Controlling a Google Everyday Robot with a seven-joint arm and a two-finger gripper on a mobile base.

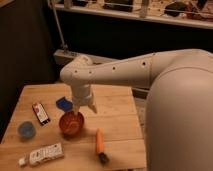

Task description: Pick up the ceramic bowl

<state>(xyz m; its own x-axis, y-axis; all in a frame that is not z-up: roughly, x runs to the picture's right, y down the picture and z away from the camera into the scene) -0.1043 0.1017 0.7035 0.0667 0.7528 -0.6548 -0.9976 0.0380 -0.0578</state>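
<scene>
**A:** Item one?

**B:** Bowl [71, 124]. Orange-red, glossy, round. It sits upright on the table [118, 107], left of centre in the lower half of the frame.

**A:** Task status?

**B:** Not picked up. The bowl appears to rest on the wood and nothing shows it raised. I judge the approach not yet done. The grasp and the lift are left too.

**A:** Item two?

**B:** Gripper [83, 108]. White, pointing down from the arm [115, 73], which reaches in from the right of the frame. It is above the bowl and slightly to the right, over the bowl's upper right rim. Its lower end overlaps the rim in this view, so I cannot tell whether it touches.

**A:** Open or closed? Holding anything?

**B:** Part open, holding nothing.

**A:** What does the next move need?

**B:** In my judgement, a descent to the bowl, a hold on the rim, then a straight lift. Glossy ceramic may slip.

**A:** Neighbours, nearest first?

**B:**
- Blue pad [63, 103], just up and left of the bowl, beside the gripper in this view.
- Orange stick [99, 141] with a dark tip, near the bowl to the lower right.
- Packet [40, 113], red, white and black, to the left.
- Cup [26, 130], small and blue, further left, well apart from the bowl.
- White tube [44, 154], lying flat at lower left.
</scene>
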